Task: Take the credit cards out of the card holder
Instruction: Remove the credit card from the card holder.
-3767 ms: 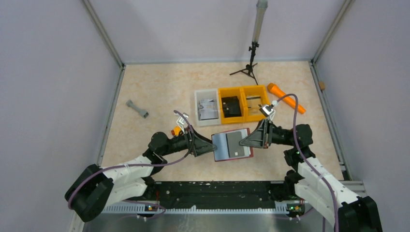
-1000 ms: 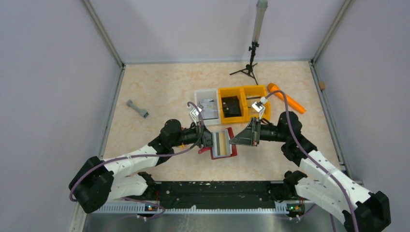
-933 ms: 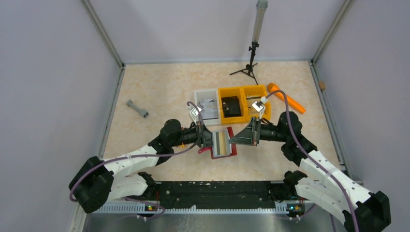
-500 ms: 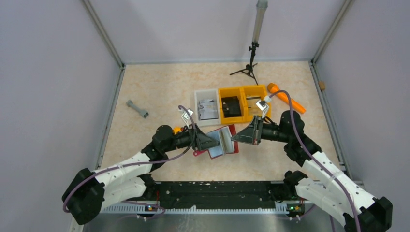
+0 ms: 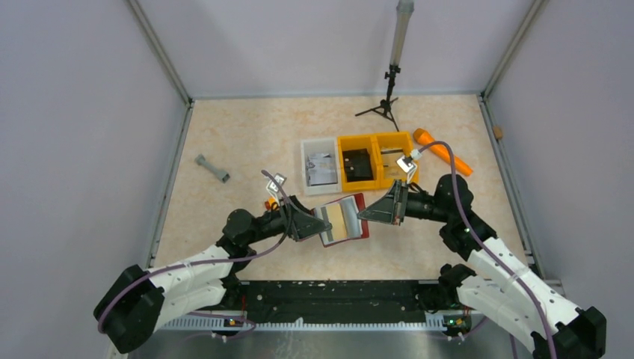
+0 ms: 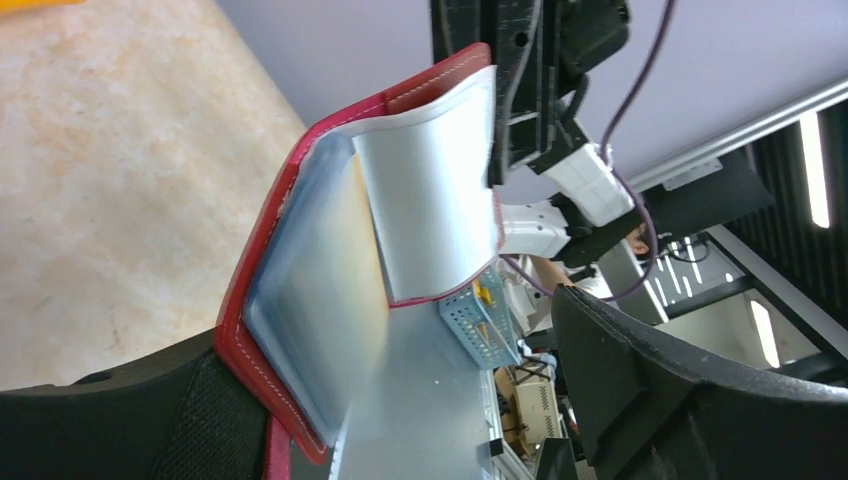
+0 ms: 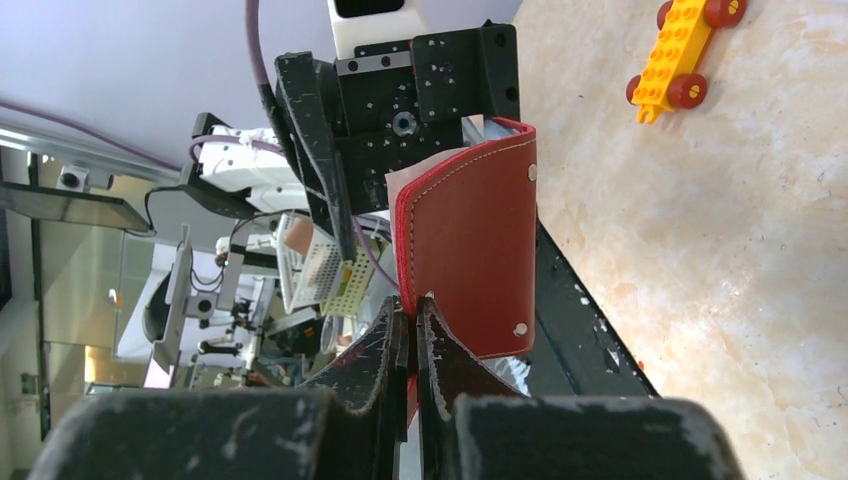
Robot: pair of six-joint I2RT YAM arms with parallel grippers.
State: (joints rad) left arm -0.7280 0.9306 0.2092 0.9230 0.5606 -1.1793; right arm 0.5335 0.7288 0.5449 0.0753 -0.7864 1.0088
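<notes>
Your R gripper (image 7: 410, 305) is clamped on the holder (image 5: 342, 221) at its R edge, held aloft btwn both arms. L gripper (image 5: 310, 224) gapes, with the holder's L flap against one finger. The cards (image 6: 315, 300) look pocketed, facing L; L arm's nearer.

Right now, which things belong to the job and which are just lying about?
Job: card holder, pinched by right gripper; cards not clearly seen.
Lying about: toy block, grey dumbbell, orange tool, tripod, yellow bins, clear bin.
</notes>
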